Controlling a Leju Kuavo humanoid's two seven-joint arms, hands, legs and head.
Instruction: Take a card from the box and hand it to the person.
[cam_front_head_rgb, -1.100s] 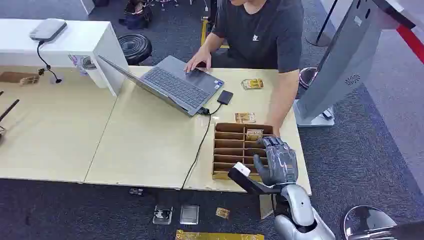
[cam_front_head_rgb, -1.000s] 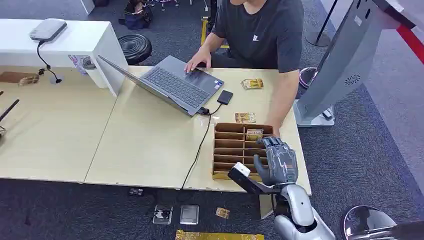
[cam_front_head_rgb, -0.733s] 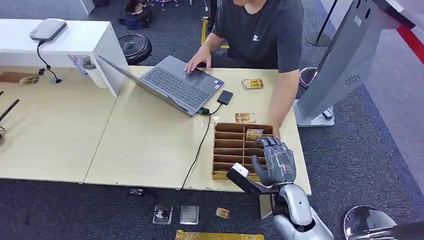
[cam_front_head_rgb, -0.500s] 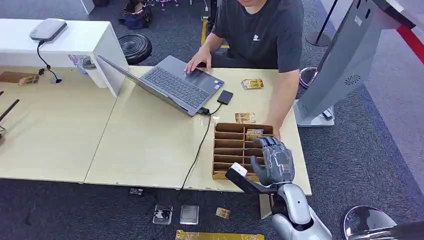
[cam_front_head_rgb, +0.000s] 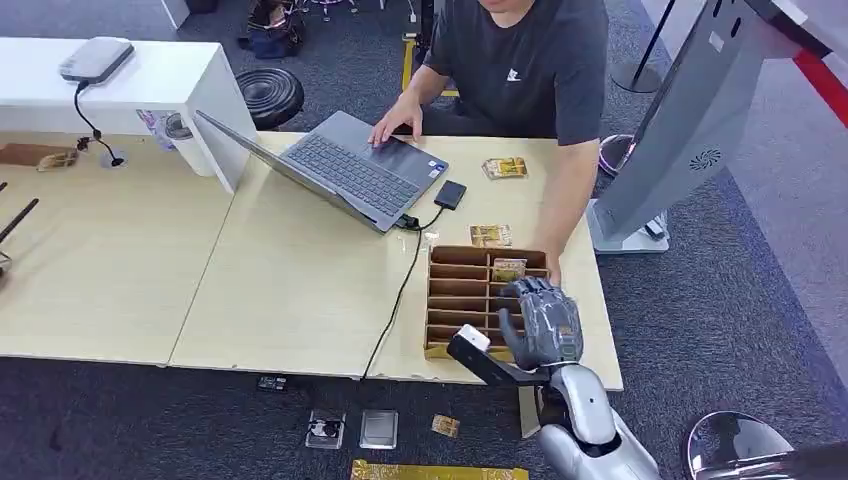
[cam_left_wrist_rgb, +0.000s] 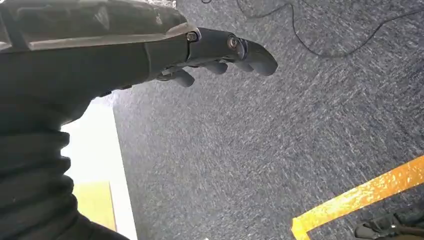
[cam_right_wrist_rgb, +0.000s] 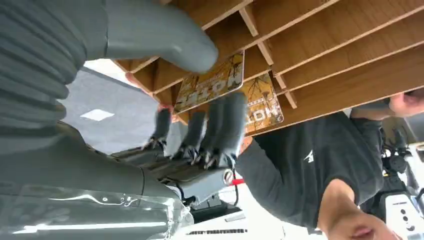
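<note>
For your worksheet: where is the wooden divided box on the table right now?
In the head view the wooden box sits near the table's front right corner, just below a loose card, with the robot's right hand over its right-hand compartments.

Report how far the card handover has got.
Nothing is delivered yet. The right hand is over the wooden divider box, thumb and fingers closing around a gold card; whether it is gripped is unclear. Lifting it out and passing it to the person remain. The left hand hangs over carpet.
</note>
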